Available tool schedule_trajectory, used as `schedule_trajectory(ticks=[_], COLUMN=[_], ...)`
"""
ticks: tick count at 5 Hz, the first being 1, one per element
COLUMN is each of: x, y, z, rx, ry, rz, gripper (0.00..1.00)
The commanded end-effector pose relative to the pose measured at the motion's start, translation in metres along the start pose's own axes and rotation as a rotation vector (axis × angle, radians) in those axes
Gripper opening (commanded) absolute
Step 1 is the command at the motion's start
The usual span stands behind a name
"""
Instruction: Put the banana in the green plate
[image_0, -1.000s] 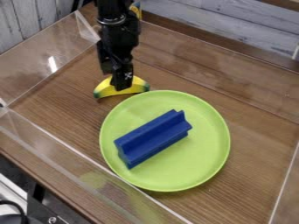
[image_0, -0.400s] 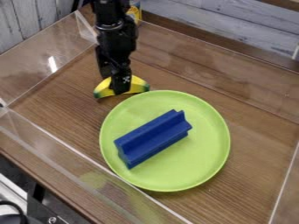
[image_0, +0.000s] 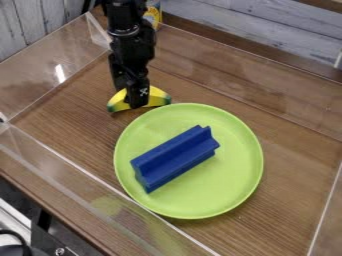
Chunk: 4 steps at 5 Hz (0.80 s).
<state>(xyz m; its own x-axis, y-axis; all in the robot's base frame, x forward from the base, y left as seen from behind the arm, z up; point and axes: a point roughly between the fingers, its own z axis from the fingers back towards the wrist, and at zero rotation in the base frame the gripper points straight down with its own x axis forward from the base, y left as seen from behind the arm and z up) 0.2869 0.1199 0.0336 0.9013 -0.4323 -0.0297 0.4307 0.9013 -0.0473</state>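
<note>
Two dark fingers (image_0: 131, 91) point straight down at the banana (image_0: 140, 98), spread wide and standing to either side of its middle. They are low enough that their tips overlap the yellow fruit, but from where I stand I cannot tell whether they press on it or only straddle it; nothing looks lifted. The banana lies flat on the tabletop (image_0: 80, 120), its curved yellow ends showing to the left and right of the fingers, with a darker tip toward the right end. It sits just beside the plate (image_0: 227, 195), off the upper-left part of the rim, near it but not on it.

Above the fingers the black arm (image_0: 130, 40) rises upright toward the top edge of the view, with a bit of yellow showing behind it near the top.

The plate is round and lime green, with a shallow raised rim, and fills much of the middle of the scene. A blue block (image_0: 177, 157) with a raised ridge along its length lies inside it, set at a slant from lower left to upper right, a little left of the plate's centre.

Everything rests on a brown wood-grain tabletop enclosed by clear walls (image_0: 40, 70). Behind the far wall is a pale plank surface (image_0: 267, 25).
</note>
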Motion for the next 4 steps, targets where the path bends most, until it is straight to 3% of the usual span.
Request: schedule_trajectory(ticks=[1, 3, 4], x=[0.0036, 0.0027, 0.0024], y=[0.0103, 0.0122, 0.0126], z=[0.0061, 0.0008, -0.001], rx=[0.02, -0.003, -0.011], ry=[-0.03, -0.032, -0.034], rz=[0.014, 0.021, 0.024], gripper=[1.0, 1.0, 0.0])
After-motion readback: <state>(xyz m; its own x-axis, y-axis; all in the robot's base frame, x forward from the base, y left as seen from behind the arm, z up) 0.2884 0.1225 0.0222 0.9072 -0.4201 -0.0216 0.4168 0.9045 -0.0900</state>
